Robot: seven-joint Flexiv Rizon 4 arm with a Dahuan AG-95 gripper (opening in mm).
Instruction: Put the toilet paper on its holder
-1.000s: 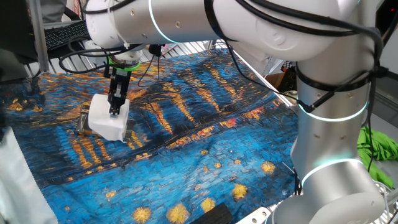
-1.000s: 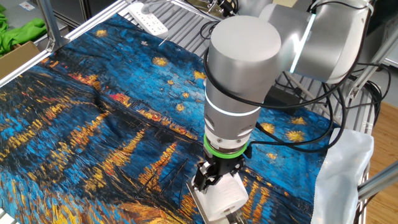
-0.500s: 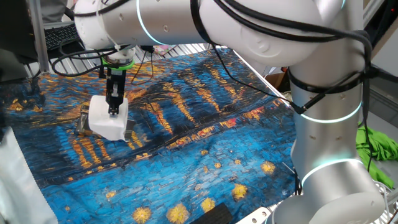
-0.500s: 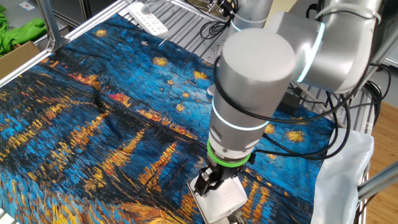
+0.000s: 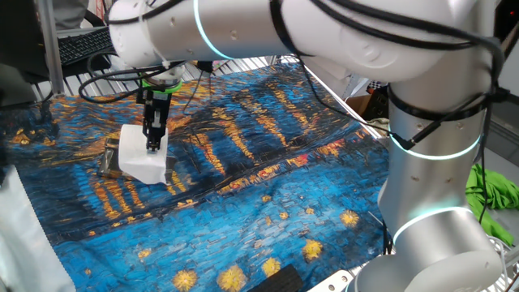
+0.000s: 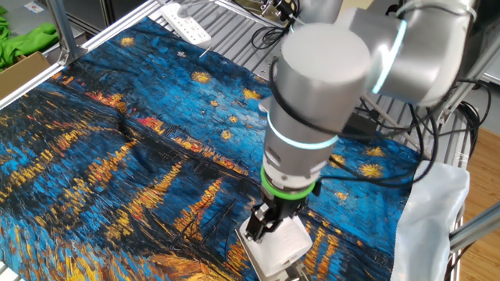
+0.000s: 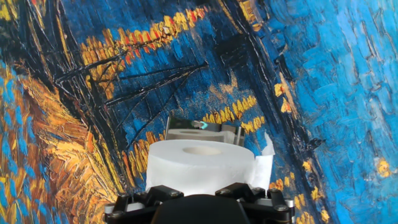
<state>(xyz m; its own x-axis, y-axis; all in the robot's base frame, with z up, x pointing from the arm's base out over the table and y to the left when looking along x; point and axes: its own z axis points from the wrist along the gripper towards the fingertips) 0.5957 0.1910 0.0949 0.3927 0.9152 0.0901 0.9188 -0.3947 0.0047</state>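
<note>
The toilet paper [image 5: 139, 158] is a white roll at the left end of the painted cloth. It rests on or just above the holder [image 5: 107, 160], whose metal edges show at both sides of the roll. My gripper [image 5: 152, 144] is still at the roll's top with its fingers open. In the hand view the roll [image 7: 200, 163] fills the lower middle, its hollow core facing up and a loose sheet end at its right. The shiny holder [image 7: 200, 131] shows just behind it. In the other fixed view the roll [image 6: 279, 243] sits under my gripper [image 6: 264, 226].
A Starry-Night patterned cloth [image 5: 268, 162] covers the table, with folds in the middle. A white power strip [image 6: 186, 28] lies at the far edge. Green fabric [image 5: 495, 191] hangs at the right. A white plastic cover [image 6: 433, 218] stands by the table corner.
The roll and my gripper stay almost in the same spot over the holder. The arm's upper links have swung slightly.
</note>
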